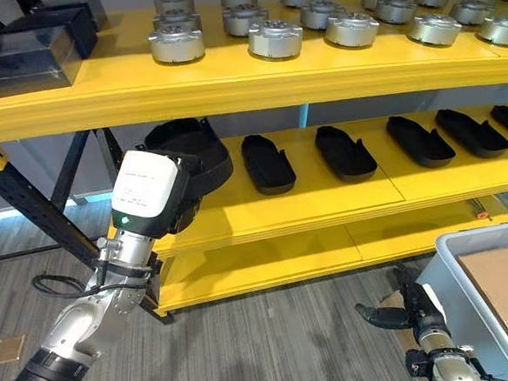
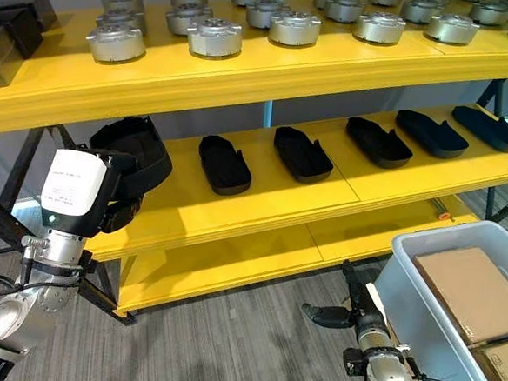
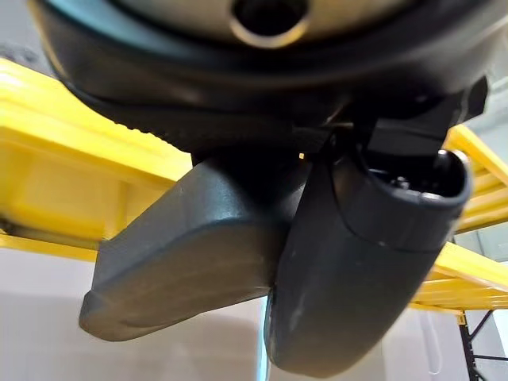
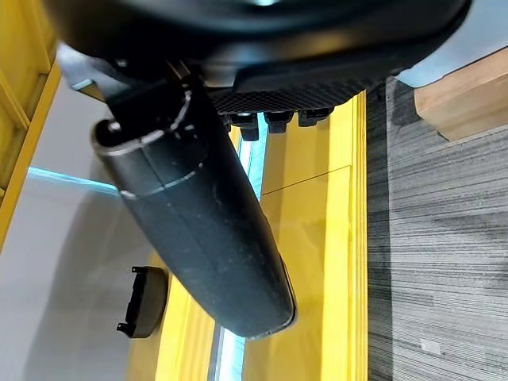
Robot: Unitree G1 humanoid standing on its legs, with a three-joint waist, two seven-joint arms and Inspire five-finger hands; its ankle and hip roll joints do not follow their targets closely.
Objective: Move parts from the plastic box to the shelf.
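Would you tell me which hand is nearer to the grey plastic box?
Right. The right hand hangs just beside the plastic box, while the left hand is across the scene, holding a black part at the middle shelf.

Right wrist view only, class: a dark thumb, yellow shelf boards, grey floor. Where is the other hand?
Observer: The left hand is up at the left end of the middle shelf, beside a black part.
Operator: Anything else on that shelf?
Observer: Five more black parts lie in a row along it.
Operator: And above?
Observer: The top shelf carries round silver parts.
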